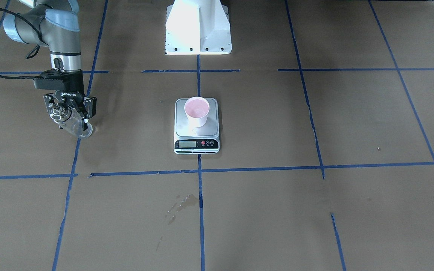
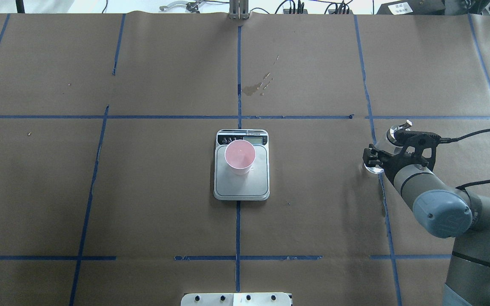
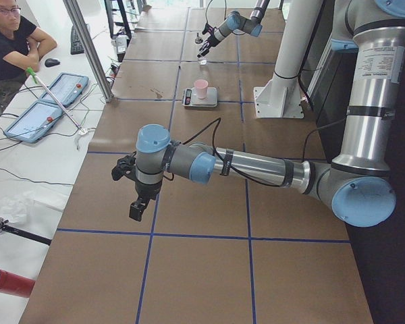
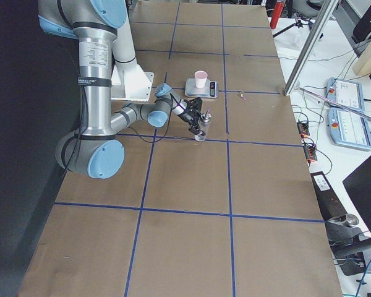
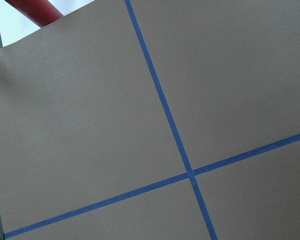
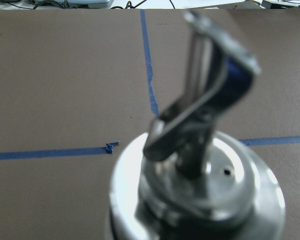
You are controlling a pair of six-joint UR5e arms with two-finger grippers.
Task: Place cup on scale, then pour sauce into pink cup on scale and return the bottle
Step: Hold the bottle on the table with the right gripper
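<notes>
Right jaws opening around the tilted bottle (image 1: 77, 127), low over the desk (image 1: 277, 210). Beyond and well apart, the cup (image 1: 197, 111) stands upright on the scale (image 1: 211, 128) at mid-desk. Left jaws, farthest off: wide apart.

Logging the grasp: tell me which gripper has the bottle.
The right gripper: it is opening around the tilted bottle. The left gripper hangs far off, away from the scale and cup.

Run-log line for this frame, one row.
cup upright on scale | right gripper opening around bottle, apart from scale | left gripper away from both, open
</notes>
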